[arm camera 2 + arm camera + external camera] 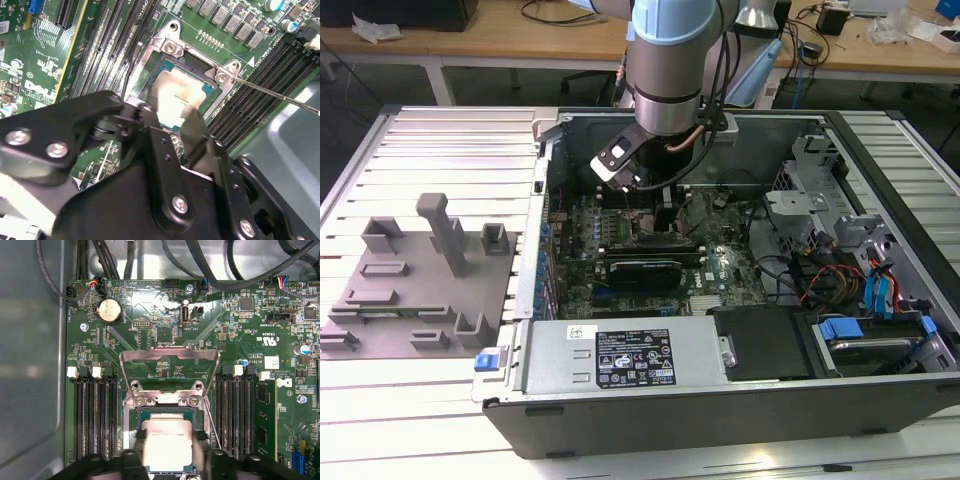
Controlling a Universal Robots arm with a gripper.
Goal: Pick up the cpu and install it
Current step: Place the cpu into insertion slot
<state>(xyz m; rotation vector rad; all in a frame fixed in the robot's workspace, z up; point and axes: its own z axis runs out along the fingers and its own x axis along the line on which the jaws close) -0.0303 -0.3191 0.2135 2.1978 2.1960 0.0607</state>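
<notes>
Cpu [166, 437], judged light, stiff, fragile, lies in socket [164, 400] under gripper [171, 117], jaws half open, closing; fixture [420, 280] at 8 o'clock of it, exterior view.

Cannot see near edge of cpu [177, 92] in second wrist view; covered by gripper [171, 116]. Likewise in first wrist view: cannot see near side of cpu [167, 427]; covered by gripper [168, 441] and cut off at picture edge. Cannot confirm contact between gripper and cpu. In exterior view, cannot see upper part of arm [665, 60]; cut off at picture edge. Cannot see motherboard [720, 265] section behind arm. Cannot read print on label [633, 358]; too small.
</notes>
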